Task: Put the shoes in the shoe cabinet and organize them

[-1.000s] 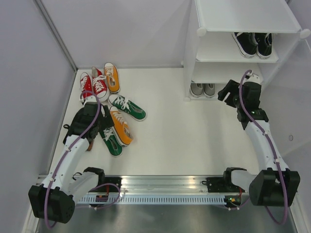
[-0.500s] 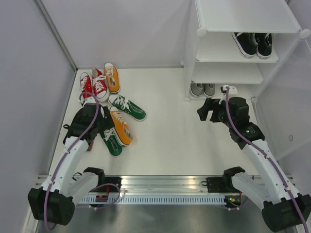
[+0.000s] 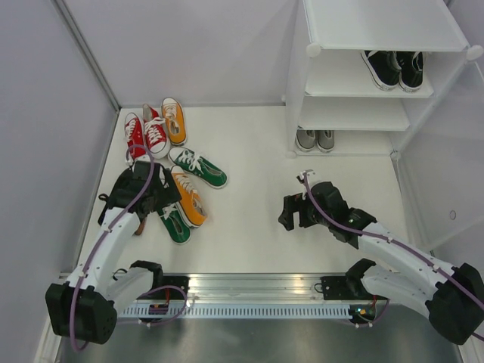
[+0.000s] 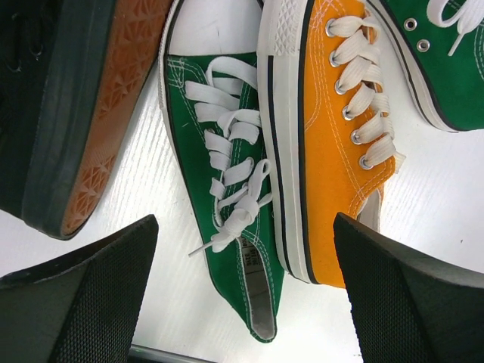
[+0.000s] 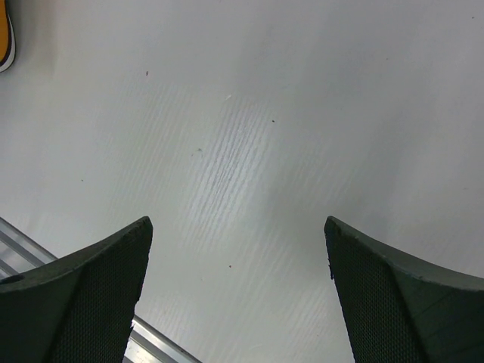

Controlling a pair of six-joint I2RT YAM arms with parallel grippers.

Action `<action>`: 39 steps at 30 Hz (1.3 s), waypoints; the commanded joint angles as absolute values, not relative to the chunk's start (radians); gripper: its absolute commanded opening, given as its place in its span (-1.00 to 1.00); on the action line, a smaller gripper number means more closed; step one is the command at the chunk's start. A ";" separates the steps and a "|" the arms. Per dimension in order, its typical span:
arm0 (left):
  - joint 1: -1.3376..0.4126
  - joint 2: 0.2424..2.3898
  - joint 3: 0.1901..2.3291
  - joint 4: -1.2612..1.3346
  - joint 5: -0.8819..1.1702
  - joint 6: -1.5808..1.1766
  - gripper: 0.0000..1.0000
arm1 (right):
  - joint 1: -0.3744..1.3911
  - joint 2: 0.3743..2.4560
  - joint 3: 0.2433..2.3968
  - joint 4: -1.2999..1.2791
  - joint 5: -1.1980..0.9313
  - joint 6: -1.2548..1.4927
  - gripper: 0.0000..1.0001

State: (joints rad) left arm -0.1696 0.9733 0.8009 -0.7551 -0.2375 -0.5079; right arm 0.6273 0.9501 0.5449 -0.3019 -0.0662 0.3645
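White translucent plastic, the shoe cabinet [image 3: 378, 23] is standing at the far right of the table [image 3: 257, 151]. A black pair [image 3: 393, 68] is sitting on an upper tier and a grey pair [image 3: 315, 139] on the bottom level. Loose shoes are lying clustered at the far left, well apart from the cabinet. A red pair [image 3: 145, 134] is lying with the far orange shoe [image 3: 174, 120] just beside it, and the far green shoe [image 3: 198, 167] is angling across nearer the arms. Nearer again, the near orange shoe [image 3: 188, 198] is pressing sole-to-side against the near green shoe [image 3: 175, 223]. The left gripper [image 4: 243, 227] is hovering over these two with jaws spread wide, gripping nothing, and the green shoe's white laces are showing between its fingers. A dark shoe [image 4: 53, 113] is lying on its side to their left with orange-brown tread facing out. It is probably black, though the arm is hiding most of it from above. The right gripper [image 5: 238, 223] is hanging over bare tabletop near the middle, between cluster and cabinet, jaws equally wide and holding nothing.
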 commanded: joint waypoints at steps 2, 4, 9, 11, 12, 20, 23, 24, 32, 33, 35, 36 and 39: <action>-0.167 1.011 0.801 -0.758 -0.199 -0.577 0.99 | 0.647 0.965 0.509 -0.167 -0.072 0.402 0.96; -0.167 1.025 0.802 -0.759 -0.198 -0.597 0.98 | 0.649 0.966 0.499 -0.131 -0.087 0.406 0.96; -0.173 1.083 0.813 -0.756 -0.201 -0.643 0.87 | 0.649 0.983 0.471 -0.078 -0.106 0.414 0.96; -0.182 1.095 0.813 -0.747 -0.201 -0.656 0.78 | 0.649 0.997 0.468 -0.071 -0.117 0.414 0.96; -0.193 1.101 0.813 -0.744 -0.202 -0.666 0.75 | 0.649 1.000 0.465 -0.069 -0.118 0.414 0.96; -0.221 1.134 0.801 -0.715 -0.212 -0.701 0.58 | 0.649 1.002 0.457 -0.049 -0.135 0.410 0.95; -0.221 1.072 0.740 -0.716 -0.291 -0.730 0.47 | 0.650 0.993 0.456 -0.052 -0.140 0.414 0.96; -0.219 1.051 0.726 -0.718 -0.313 -0.736 0.41 | 0.649 0.985 0.454 -0.054 -0.140 0.416 0.95; -0.218 0.923 0.646 -0.735 -0.357 -0.815 0.09 | 0.649 0.991 0.448 -0.045 -0.149 0.416 0.95; -0.218 0.933 0.643 -0.735 -0.350 -0.812 0.09 | 0.649 0.992 0.446 -0.041 -0.155 0.419 0.95; -0.216 0.983 0.638 -0.735 -0.333 -0.802 0.09 | 0.649 0.994 0.440 -0.029 -0.158 0.422 0.95; -0.218 1.005 0.635 -0.733 -0.328 -0.801 0.09 | 0.649 0.996 0.440 -0.029 -0.160 0.425 0.96; -0.218 1.054 0.626 -0.723 -0.324 -0.796 0.09 | 0.649 0.999 0.439 -0.023 -0.164 0.429 0.95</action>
